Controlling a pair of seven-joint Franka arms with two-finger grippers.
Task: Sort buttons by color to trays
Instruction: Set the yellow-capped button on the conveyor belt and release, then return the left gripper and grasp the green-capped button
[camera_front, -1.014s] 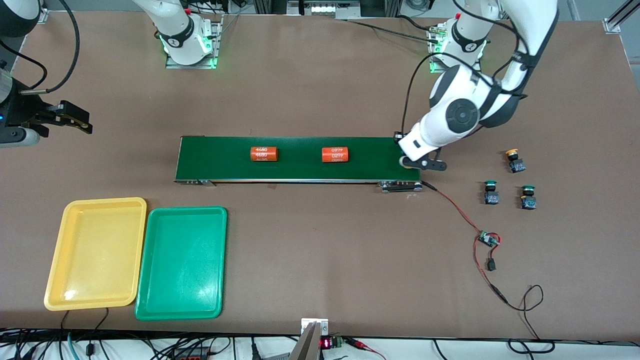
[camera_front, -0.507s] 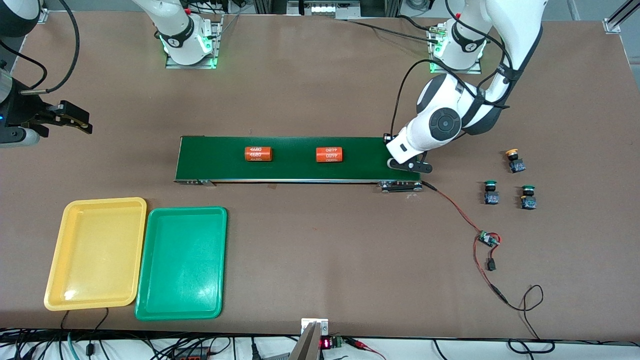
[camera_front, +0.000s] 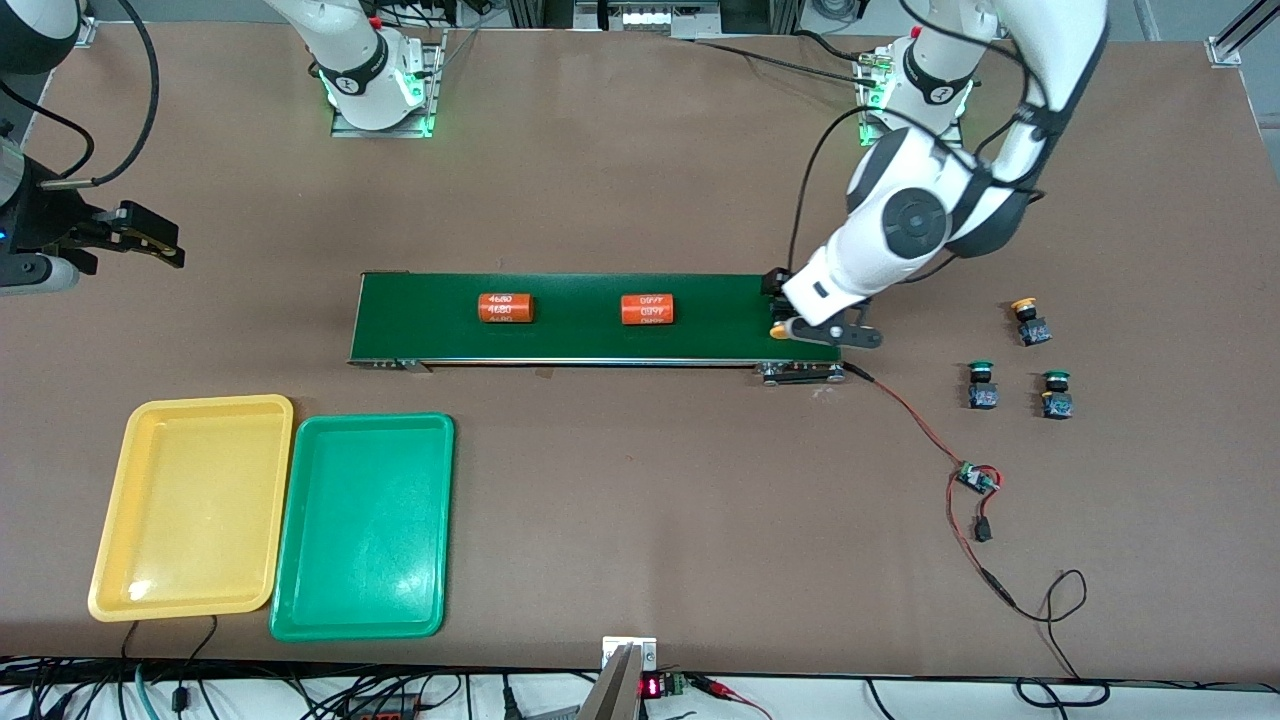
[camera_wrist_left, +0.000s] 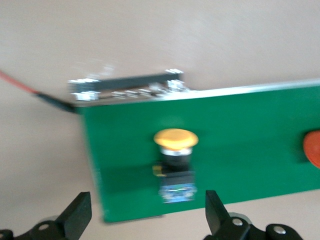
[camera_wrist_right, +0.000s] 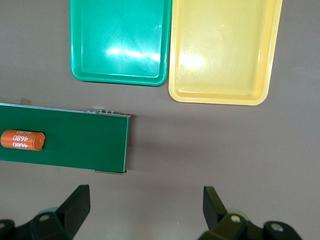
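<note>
Directly below the left tool (camera_wrist_left: 145, 220), a yellow-capped button (camera_wrist_left: 175, 162) is seen lying on the dark-green conveyor belt (camera_front: 600, 345), at the belt's end toward the left arm's end of the surface (camera_front: 640, 500). The fingers (camera_wrist_left: 77, 215) of this tool are spread wide and released; nothing is gripped, and the button lies between them but apart from both, lower down on the belt. In the front view only the yellow cap (camera_front: 779, 329) is shown beside the left tool (camera_front: 815, 335), the rest being hidden by the wrist.

Two orange cylinders with white numerals (camera_front: 505, 307) (camera_front: 647, 308) are carried on the belt, well apart from the left tool, toward the right arm's end. Off the belt, toward the left arm's end of the surface, a second yellow-capped button (camera_front: 1028, 322) and two green-capped buttons (camera_front: 981, 385) (camera_front: 1056, 394) are set on the bare surface, near one another.

The right tool (camera_wrist_right: 145, 215) is held up over bare surface near the belt's other end, and the right arm is waiting. Its fingers (camera_wrist_right: 75, 205) are likewise released and empty. Seen from it, the green tray (camera_wrist_right: 120, 42) and the yellow tray (camera_wrist_right: 222, 50) lie side by side, both empty, past the belt's end (camera_wrist_right: 65, 140). In the front view the yellow tray (camera_front: 110, 590) and green tray (camera_front: 290, 620) are placed nearer the camera than the belt.
</note>
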